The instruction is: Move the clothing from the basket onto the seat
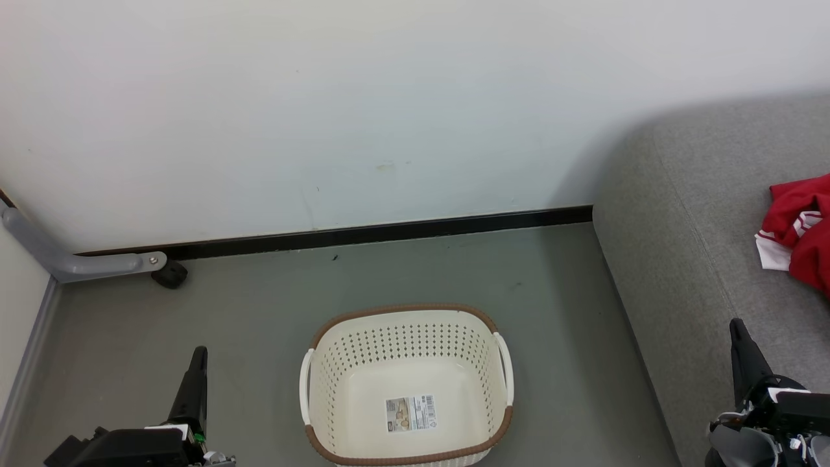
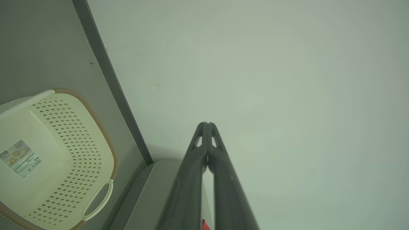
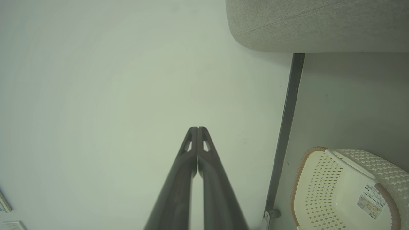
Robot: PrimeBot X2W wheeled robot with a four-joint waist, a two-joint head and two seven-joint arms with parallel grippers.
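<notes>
The cream-white perforated basket (image 1: 407,384) with a brown rim stands on the grey floor, holding nothing but a label sticker (image 1: 410,413) on its bottom. The red clothing (image 1: 801,227) with white trim lies on the grey seat (image 1: 700,214) at the right edge. My left gripper (image 1: 199,353) is shut at the lower left, left of the basket. My right gripper (image 1: 736,325) is shut at the lower right, over the seat's front. The left wrist view shows shut fingers (image 2: 207,125) toward the wall, the basket (image 2: 54,156) at left. In the right wrist view my shut gripper (image 3: 197,129) also faces the wall.
A white wall with a black baseboard (image 1: 363,233) runs behind the basket. A grey metal leg with a black caster (image 1: 170,275) stands at the left by the wall. Grey floor (image 1: 259,298) lies between basket and wall.
</notes>
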